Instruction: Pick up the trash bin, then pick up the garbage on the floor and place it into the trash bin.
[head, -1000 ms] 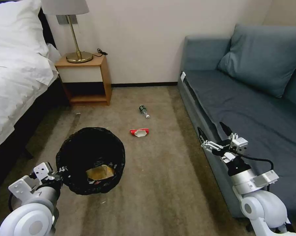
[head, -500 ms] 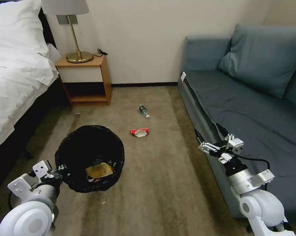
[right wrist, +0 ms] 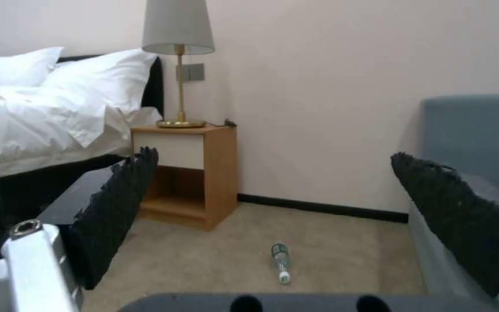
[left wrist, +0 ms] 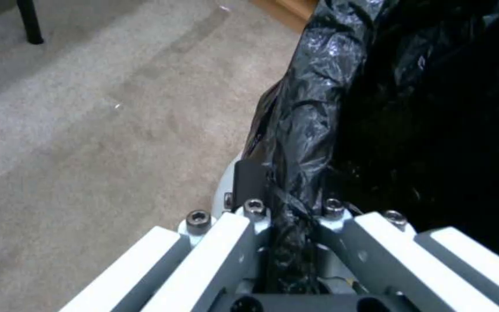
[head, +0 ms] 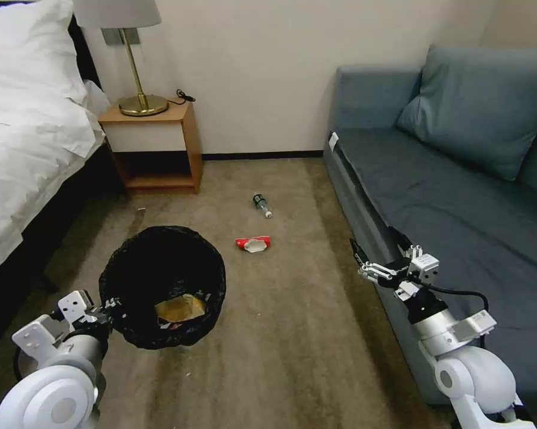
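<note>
The left end effector [head: 105, 311] is clenched on the near rim of the trash bin [head: 161, 286], which extends forward and to the right of it above the carpet [head: 292, 333]. The left wrist view adds the detail of the grasp: the crinkled black bag [left wrist: 313, 130] folded over the rim runs down between the two closed fingers [left wrist: 248, 182], with a sliver of the white bin wall beside it. The head view shows inside the bin: a yellow-white snack wrapper [head: 179, 308] lies at the bottom, forward-right of the left end effector.

The red-and-white packet [head: 253, 243] lies on the carpet just beyond the bin's right side, between the two end effectors and ahead of both. The clear bottle [head: 262, 205] lies farther ahead of the packet, on its side. The right wrist view shows the bottle [right wrist: 280, 262] framed between the right end effector's fingers [right wrist: 117, 208], well ahead of them, white cap nearest.

The right end effector [head: 380, 253] is released, its jaws spread wide and holding nothing, raised beside the front edge of the blue sofa [head: 459, 196].

The floor is beige carpet. A bed [head: 24, 137] with white linen stands left of the left end effector; a wooden nightstand [head: 155, 146] with a brass lamp [head: 134, 71] stands against the far wall.
</note>
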Robot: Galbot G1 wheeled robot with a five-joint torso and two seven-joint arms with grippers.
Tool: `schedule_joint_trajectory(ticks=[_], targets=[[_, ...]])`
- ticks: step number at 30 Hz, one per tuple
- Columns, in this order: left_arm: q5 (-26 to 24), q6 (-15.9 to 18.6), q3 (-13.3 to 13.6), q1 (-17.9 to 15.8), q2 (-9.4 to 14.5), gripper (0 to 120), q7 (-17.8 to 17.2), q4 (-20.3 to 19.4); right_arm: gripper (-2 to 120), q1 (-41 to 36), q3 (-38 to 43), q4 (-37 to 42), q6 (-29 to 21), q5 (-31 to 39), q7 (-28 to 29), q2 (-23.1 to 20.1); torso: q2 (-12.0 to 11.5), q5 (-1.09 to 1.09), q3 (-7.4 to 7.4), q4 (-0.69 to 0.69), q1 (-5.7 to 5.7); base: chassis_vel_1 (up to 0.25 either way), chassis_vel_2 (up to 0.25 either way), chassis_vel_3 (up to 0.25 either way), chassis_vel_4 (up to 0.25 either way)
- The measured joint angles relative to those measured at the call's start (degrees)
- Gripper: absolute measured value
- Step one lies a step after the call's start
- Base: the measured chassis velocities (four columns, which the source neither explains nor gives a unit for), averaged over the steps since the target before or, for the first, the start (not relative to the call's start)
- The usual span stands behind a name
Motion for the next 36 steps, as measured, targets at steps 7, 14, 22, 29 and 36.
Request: schedule_joint_trajectory(ticks=[7,14,22,29,36], targets=[[0.0,0.0,0.0,0.0,0.0,1,0.0,-0.1,100,0.0,0.0,0.0,0.1,-0.1,-0.3,-0.2,0.0,0.00,0.00,0.00,0.00,0.000,0.000,0.000,0.000],[-0.1,-0.1,0.0,-0.1,0.1,1,-0.1,-0.1,100,-0.1,0.0,0.0,0.1,-0.2,-0.9,-0.5,0.0,0.00,0.00,0.00,0.00,-0.020,0.020,0.024,-0.019],[-0.3,-0.1,-0.2,-0.4,0.4,1,-0.3,-0.2,100,0.1,-0.5,-0.2,0.1,-0.3,-1.8,-0.7,0.0,0.00,0.00,-0.01,0.00,-0.060,0.063,0.059,-0.063],[-0.3,-0.1,-0.1,-0.6,0.5,1,-0.3,0.0,100,0.2,-0.6,-0.4,0.2,-0.4,-2.0,-0.9,0.0,0.00,0.00,0.00,0.00,-0.059,0.086,0.081,-0.075],[-0.6,-0.1,0.1,-1.1,0.9,1,-0.5,0.3,100,0.2,-0.7,-0.5,0.4,-0.5,-2.1,-1.0,0.0,0.00,0.00,0.00,0.00,-0.070,0.084,0.070,-0.078]])
